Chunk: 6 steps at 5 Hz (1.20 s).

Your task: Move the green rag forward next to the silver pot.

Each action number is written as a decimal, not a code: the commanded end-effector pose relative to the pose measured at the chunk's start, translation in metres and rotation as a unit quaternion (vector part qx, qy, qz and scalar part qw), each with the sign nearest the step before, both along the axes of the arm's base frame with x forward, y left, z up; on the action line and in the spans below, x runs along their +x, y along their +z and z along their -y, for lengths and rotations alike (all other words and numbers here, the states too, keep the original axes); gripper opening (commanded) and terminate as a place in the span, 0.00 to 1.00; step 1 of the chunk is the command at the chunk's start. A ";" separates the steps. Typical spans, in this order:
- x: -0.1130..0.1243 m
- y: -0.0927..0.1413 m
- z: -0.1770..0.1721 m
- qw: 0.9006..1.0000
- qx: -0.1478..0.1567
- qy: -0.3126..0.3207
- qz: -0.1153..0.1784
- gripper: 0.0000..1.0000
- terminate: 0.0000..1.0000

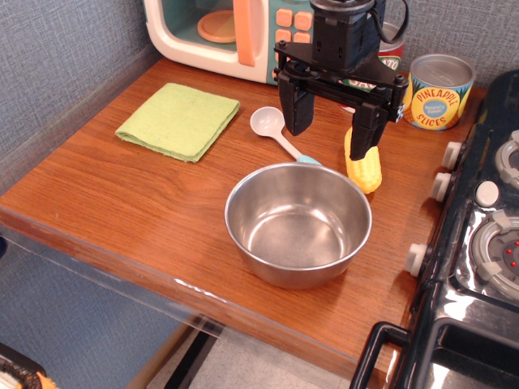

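The green rag (179,120) lies flat and folded on the wooden counter at the back left, in front of the toy microwave. The silver pot (298,222) stands empty nearer the front, right of centre. My gripper (331,130) hangs open and empty above the counter behind the pot, to the right of the rag and well apart from it. Its left finger is over the spoon's handle, its right finger in front of the corn.
A white spoon (272,128) with a blue handle end lies between rag and pot. A yellow corn cob (364,168) sits behind the pot. A pineapple tin (438,91) and toy microwave (235,32) stand at the back. A stove (478,235) borders the right.
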<state>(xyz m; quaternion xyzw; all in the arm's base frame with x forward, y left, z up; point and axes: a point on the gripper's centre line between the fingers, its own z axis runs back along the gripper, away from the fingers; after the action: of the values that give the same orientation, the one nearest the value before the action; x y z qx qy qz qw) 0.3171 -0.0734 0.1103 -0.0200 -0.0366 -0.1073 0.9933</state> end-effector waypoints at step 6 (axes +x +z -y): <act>0.055 -0.038 -0.216 0.989 0.068 0.123 0.037 1.00 0.00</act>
<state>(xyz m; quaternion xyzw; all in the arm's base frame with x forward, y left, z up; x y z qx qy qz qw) 0.3679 0.1376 0.0470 0.0420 -0.0389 0.0112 0.9983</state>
